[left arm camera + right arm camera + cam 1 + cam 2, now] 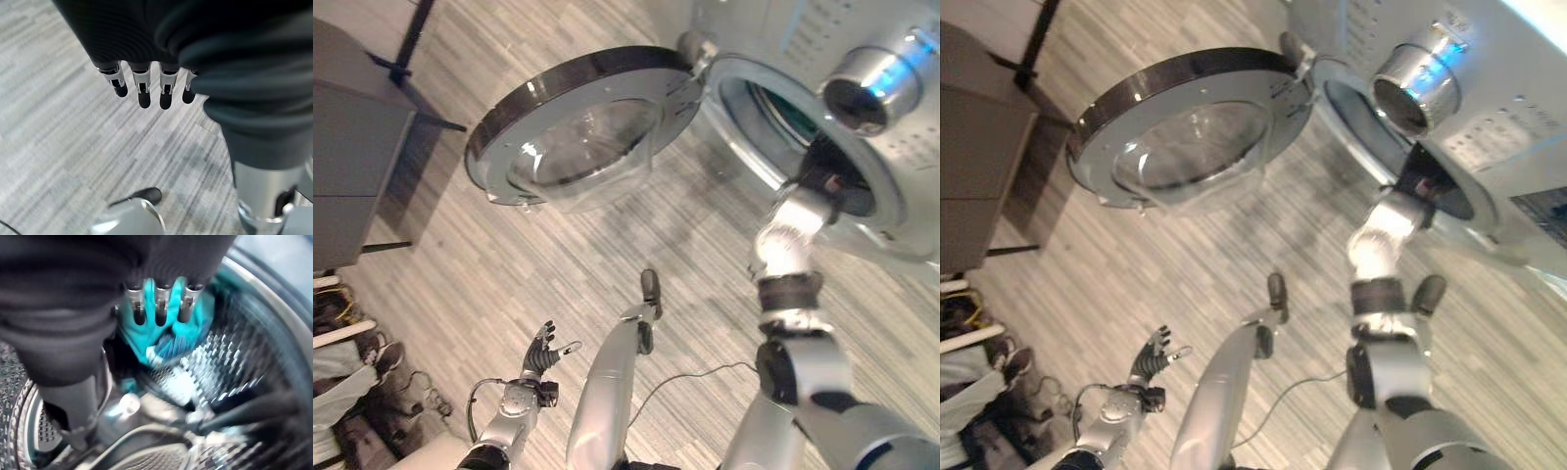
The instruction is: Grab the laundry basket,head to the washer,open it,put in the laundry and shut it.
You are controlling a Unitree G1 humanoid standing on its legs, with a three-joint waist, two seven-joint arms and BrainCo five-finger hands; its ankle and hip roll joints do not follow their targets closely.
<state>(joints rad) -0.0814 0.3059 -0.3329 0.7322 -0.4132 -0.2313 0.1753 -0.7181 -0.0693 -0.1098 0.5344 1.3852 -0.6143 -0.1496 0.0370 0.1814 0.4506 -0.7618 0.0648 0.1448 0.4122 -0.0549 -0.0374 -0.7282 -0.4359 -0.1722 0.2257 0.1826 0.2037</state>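
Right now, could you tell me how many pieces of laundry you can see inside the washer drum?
1: a teal cloth in the drum, just past the right hand. More may lie hidden behind it.

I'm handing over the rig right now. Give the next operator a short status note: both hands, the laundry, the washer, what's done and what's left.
Right hand: inside the washer drum, fingers relaxed above the teal laundry, apparently not gripping it.
Left hand: open, idle, well above the floor.
Washer door: swung fully open.
Done: door opened, teal laundry in the drum.
Left: pull the right arm out, then shut the door.
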